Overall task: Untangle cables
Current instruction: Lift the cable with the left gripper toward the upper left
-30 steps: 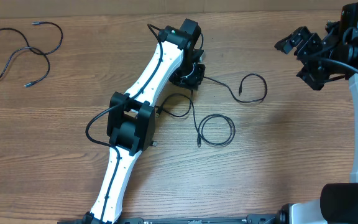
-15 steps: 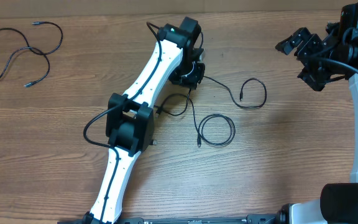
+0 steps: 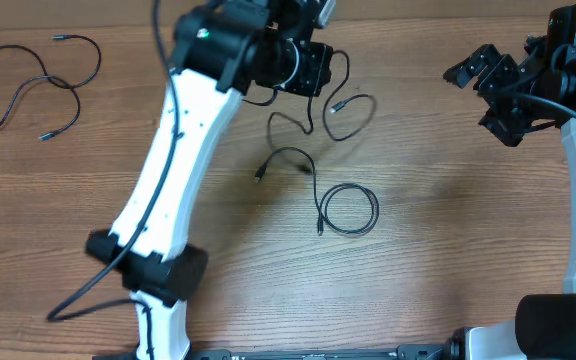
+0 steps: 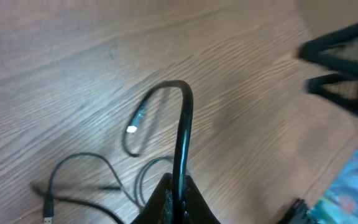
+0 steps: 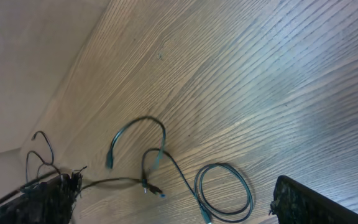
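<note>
Black thin cable [image 4: 184, 118] hangs above the far middle of your wooden worktop [image 3: 448, 250], pinched in the fully closed left claw [image 4: 178, 186]. Nearer you lies a small black cable coil [image 3: 348, 210]. Your right claw [image 3: 471, 95] gapes wide, empty, far right.

Desk [image 3: 448, 260]: loose cable [image 3: 28, 85] at far-left corner. Coiled cable [image 3: 348, 210] near centre. Looped cable [image 4: 183, 124] behind it, toward far edge, below left gripper [image 4: 176, 198]. Right gripper [image 3: 490, 88] by far-right corner.
</note>
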